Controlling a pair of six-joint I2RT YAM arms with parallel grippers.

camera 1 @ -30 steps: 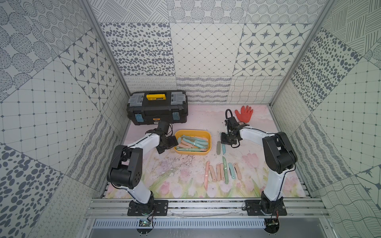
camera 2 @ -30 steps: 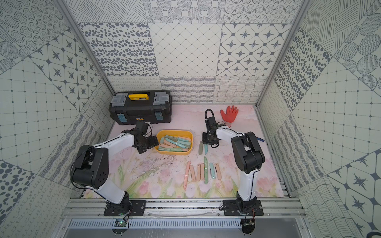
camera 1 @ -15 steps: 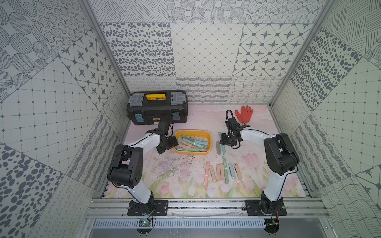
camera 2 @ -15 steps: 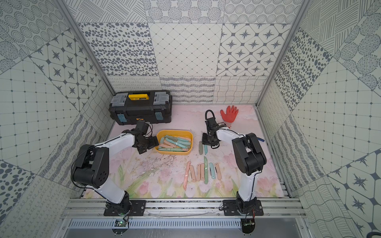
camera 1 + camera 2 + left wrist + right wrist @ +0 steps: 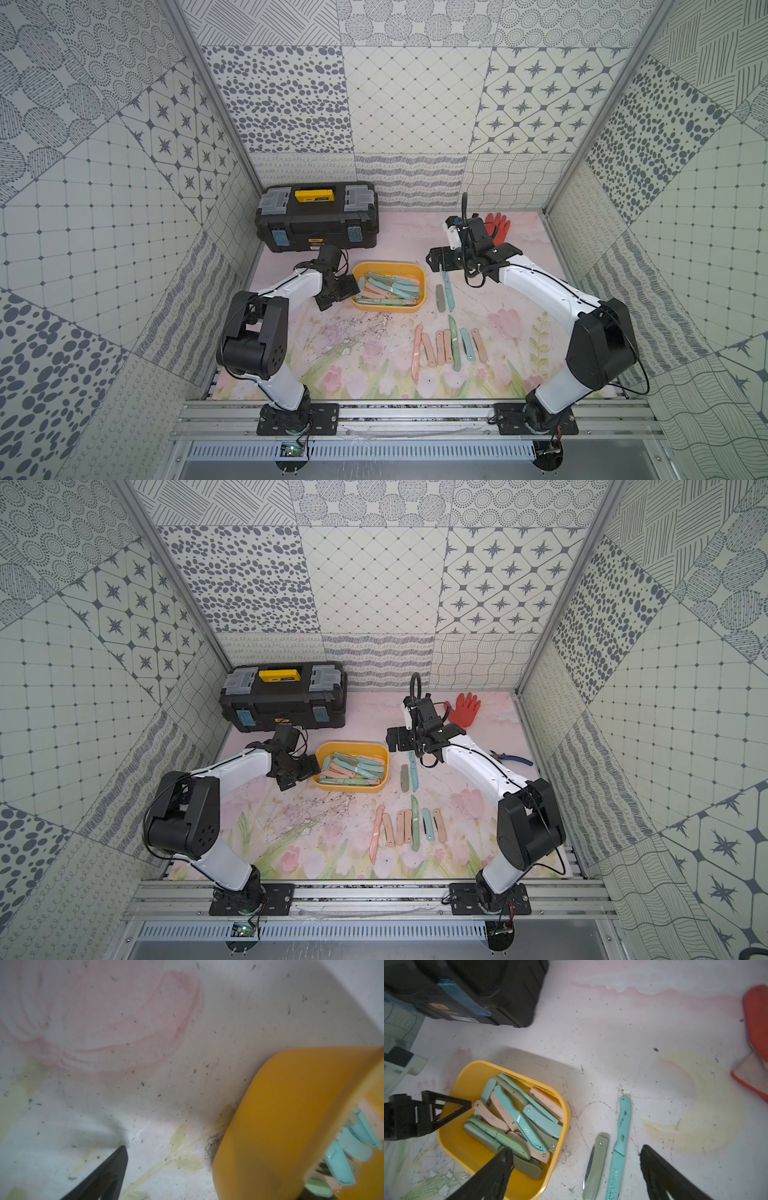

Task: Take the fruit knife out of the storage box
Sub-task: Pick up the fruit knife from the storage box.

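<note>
The counter (image 5: 365,332) is hemmed by patterned walls on its left, back and right, with a metal rail along the bottom of both top views. The storage box (image 5: 388,264) sits centre-left, just below the single black toolbox (image 5: 316,220), which stands against the back wall at upper left.

The left gripper (image 5: 343,291) is at the box's left end, spread wide and gripping nothing. One finger (image 5: 466,1105) reaches over the rim and another (image 5: 114,1163) shows outside the wall. The right gripper (image 5: 577,1150) hovers just right of the box, wide and empty, its fingers either side of two knives on the counter: a teal fruit knife (image 5: 622,1136) and an olive fruit knife (image 5: 598,1157), which is folded.

Below them lies a row of seven fruit knives (image 5: 449,347), mostly pink, with one green and one teal. A heap of fruit knives (image 5: 517,1118) fills the box, overlapping too much to count.

Bare counter is widest at lower left, between the left arm and the row. A narrower strip runs right of the row. One red glove (image 5: 498,226) lies at the back, and one pair of pliers (image 5: 511,758) lies near the right wall.
</note>
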